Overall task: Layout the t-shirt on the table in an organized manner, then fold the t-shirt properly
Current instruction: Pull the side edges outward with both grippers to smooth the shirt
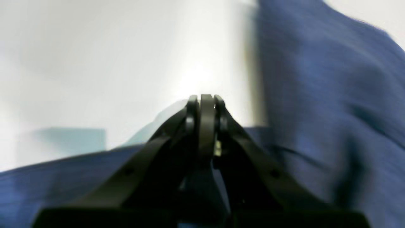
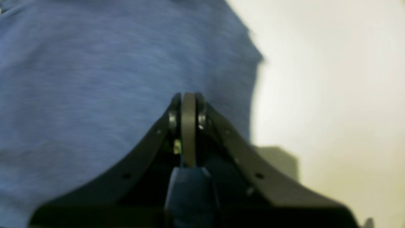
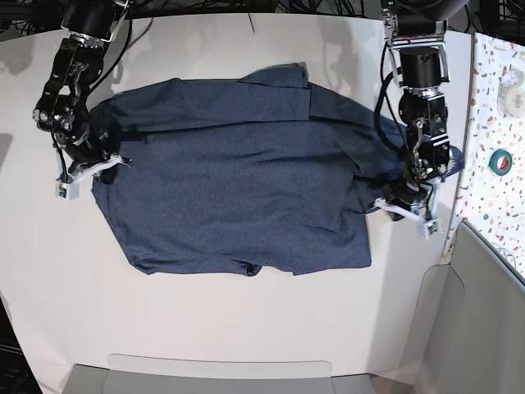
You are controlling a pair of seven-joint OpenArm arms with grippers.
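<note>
You have the t-shirt [image 3: 238,180] spread across the middle of the surface [image 3: 205,320]; one pincer [image 3: 97,167] sits at its left edge; the other pincer [image 3: 399,201] at its right edge.

One t-shirt [image 3: 238,197] lies on one white table [image 3: 205,320]. Two robot arms reach over it, each ending in one gripper: the left gripper [image 3: 404,205] and the right gripper [image 3: 97,167]. On the speckled strip [image 3: 499,123] sit two rolls of tape [image 3: 502,161].

I see a speckled terrazzo strip [image 3: 490,123] along the right edge, with a green tape roll [image 3: 502,161] and a pale roll [image 3: 512,82] on it.
</note>
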